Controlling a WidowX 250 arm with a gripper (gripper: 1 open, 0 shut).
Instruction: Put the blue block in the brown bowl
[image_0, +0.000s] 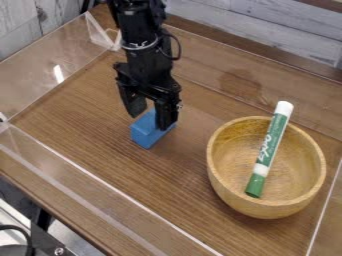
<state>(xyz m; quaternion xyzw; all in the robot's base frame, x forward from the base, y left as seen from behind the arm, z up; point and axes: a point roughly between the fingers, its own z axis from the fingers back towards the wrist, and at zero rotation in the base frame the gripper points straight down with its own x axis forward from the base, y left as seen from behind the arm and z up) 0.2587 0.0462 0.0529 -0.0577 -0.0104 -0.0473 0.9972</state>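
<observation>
The surface (94, 165) was dark brown wood with visible grain, bounded by low clear walls (80, 215) along its edges. Directly on it lay the blue block (150, 133), left of centre, and the brown bowl (297, 196), which sat well apart toward the right. A green-and-white marker (269, 147) leaned inside the bowl, its upper end propped on the far rim.
</observation>
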